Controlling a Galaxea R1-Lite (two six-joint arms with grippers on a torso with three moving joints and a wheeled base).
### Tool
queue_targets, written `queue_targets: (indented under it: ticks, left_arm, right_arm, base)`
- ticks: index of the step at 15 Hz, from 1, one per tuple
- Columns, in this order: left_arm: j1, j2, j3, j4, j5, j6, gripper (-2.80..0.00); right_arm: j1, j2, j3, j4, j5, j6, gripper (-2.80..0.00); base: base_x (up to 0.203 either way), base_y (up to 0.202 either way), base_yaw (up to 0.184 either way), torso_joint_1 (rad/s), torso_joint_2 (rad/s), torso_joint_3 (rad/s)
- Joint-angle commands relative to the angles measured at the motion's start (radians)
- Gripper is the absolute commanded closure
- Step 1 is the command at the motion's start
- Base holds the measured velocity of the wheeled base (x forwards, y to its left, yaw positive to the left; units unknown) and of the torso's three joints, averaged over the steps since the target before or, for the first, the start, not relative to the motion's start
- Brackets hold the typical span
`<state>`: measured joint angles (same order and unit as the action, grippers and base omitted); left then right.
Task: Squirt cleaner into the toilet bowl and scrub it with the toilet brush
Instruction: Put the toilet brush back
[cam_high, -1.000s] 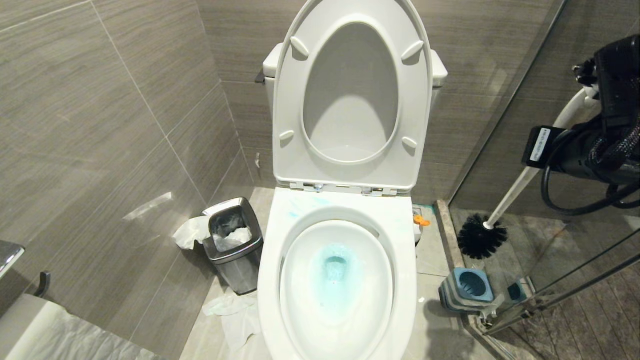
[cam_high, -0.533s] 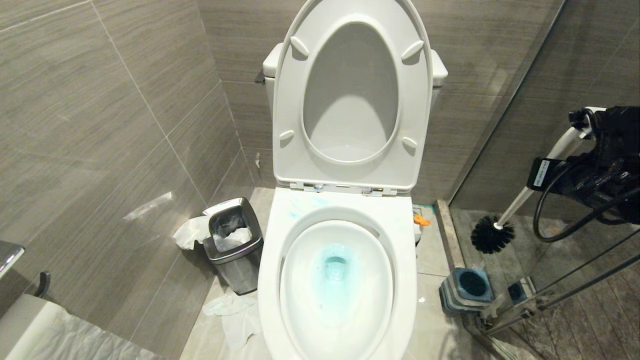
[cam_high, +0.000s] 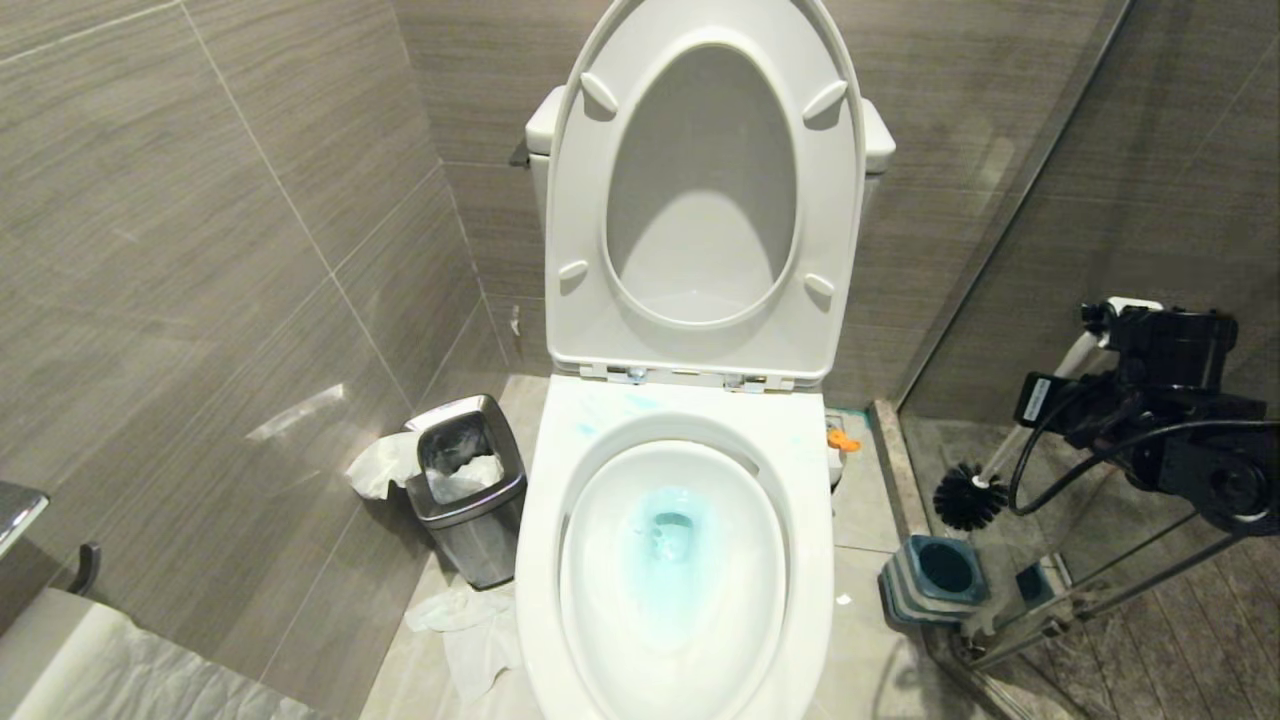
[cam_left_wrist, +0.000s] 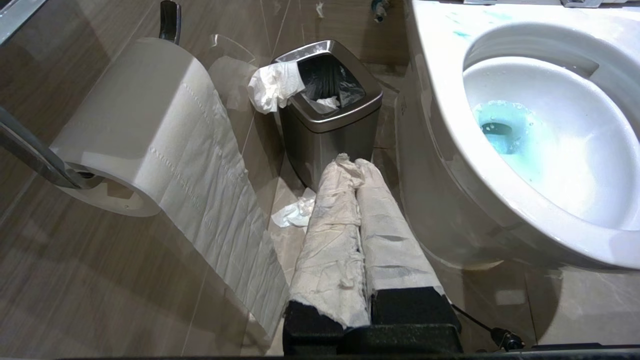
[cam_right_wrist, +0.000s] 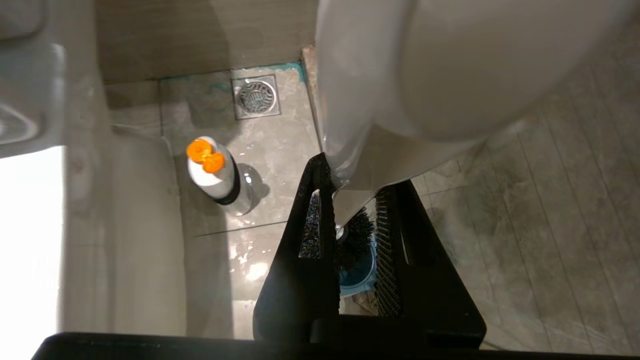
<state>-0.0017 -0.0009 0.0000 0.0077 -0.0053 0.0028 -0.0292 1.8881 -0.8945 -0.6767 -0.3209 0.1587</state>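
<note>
A: The right gripper (cam_high: 1105, 335) has dropped in the last second. It was higher up by the shower glass, and now it's low beside the toilet bowl (cam_high: 800, 560), fingers clamped on the white handle of the toilet brush (cam_high: 985, 480).

B: And the black bristle head has come down with it. It hangs just above the blue-and-grey holder (cam_high: 940, 575) on the floor, right of the bowl's rim, not yet in the hole.

A: From the wrist you look straight down the handle: bristles (cam_right_wrist: 356, 235) over the holder's blue mouth (cam_right_wrist: 357, 277).

B: So I'd read this as putting the brush away. The cleaner (cam_high: 670, 530) is in the water, a turquoise tint at the bottom of the bowl, with faint smears on the ledge near the hinges.

A: The scrubbing looks done, then. What's left is lining the head up with that dark hole.

B: The left gripper (cam_left_wrist: 357, 167)?

A: Parked by the steel bin (cam_left_wrist: 327, 100), its paper-wrapped fingers pressed together, holding nothing.
</note>
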Motion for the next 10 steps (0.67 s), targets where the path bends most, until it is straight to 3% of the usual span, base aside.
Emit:
queue_targets:
  ticks: [1,10]
  left_arm:
    - [0.0,0.001,0.002,0.0,-0.001,0.0,0.0]
    - [0.0,0.001,0.002,0.0,-0.001,0.0,0.0]
  right_arm:
    - [-0.015,0.091,0.015,-0.06,0.0,0.0,0.0]
    - [-0.029,0.293,0.099,-0.329,-0.004,-0.004,0.0]
  base:
    - [0.0,0.0,0.0,0.0,0.0,0.0]
    - [0.0,0.0,0.0,0.0,0.0,0.0]
